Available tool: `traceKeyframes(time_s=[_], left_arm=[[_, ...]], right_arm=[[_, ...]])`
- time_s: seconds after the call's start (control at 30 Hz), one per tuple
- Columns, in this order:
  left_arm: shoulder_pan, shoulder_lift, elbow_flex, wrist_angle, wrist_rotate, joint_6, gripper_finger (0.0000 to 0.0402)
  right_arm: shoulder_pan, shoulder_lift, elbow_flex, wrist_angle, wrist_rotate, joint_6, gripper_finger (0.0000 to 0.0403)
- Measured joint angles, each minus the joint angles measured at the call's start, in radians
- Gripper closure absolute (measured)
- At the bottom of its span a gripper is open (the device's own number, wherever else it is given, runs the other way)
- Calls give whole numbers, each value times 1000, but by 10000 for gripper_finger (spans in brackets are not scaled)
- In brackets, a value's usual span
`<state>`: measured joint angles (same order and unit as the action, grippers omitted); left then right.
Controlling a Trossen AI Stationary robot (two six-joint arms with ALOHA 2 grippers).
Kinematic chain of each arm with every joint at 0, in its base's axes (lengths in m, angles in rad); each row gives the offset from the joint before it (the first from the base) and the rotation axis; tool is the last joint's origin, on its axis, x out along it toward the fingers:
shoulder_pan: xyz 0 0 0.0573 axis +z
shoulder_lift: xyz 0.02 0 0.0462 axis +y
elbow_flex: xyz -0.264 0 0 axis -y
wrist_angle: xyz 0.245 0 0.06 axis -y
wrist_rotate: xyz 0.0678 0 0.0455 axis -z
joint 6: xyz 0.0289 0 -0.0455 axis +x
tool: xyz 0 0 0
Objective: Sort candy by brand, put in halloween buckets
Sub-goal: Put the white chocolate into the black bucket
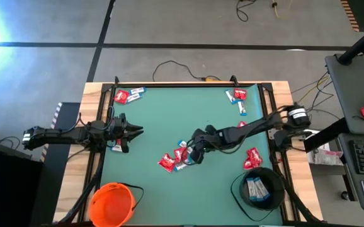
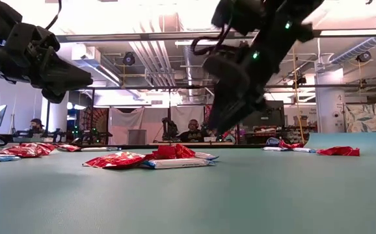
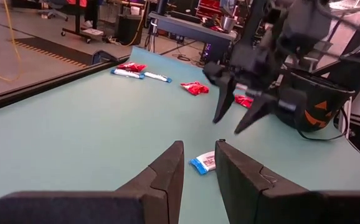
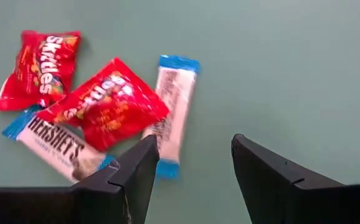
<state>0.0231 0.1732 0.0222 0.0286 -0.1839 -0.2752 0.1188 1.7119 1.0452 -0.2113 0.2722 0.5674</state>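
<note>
I see the candy scattered over the green table (image 1: pixel 169 113). The nearest cluster (image 1: pixel 172 161) lies near the middle: two red packets and two blue-and-white bars, partly overlapping, with one red packet (image 4: pixel 105 102) lying across a bar (image 4: pixel 170 112). More sweets sit at the far left corner (image 1: pixel 127 94), at the far right corner (image 1: pixel 237 98), and a red pair (image 1: pixel 252 157) lies near the black bucket. One blue-and-white bar (image 3: pixel 205 163) lies just ahead of my left arm.

My right gripper (image 1: pixel 191 153) hangs just above the middle cluster, tilted down, its fingers (image 4: pixel 130 174) spread apart and empty, one tip over the end of the bar.

My left gripper (image 1: pixel 135 131) hovers at the left side of the table, fingers (image 3: pixel 167 171) nearly together with a narrow gap, holding nothing.

The black bucket (image 1: pixel 257 189) stands at the near right corner with blue-and-white bars inside. The orange bucket (image 1: pixel 111 203) stands at the near left corner.
</note>
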Motion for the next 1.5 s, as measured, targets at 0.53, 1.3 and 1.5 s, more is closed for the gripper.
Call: traceKeyframes(time_s=[0.53,1.3,1.5], left_arm=[[0,6,0,-1,0,0,326],[0,18,0,1,0,0,326],[0,18,0,1,0,0,326]], right_arm=[[-36,202,108,143,19,-167,209],[-38,156,10,179,45,-93,209],[-34,155,-44,303,46,-142,209]])
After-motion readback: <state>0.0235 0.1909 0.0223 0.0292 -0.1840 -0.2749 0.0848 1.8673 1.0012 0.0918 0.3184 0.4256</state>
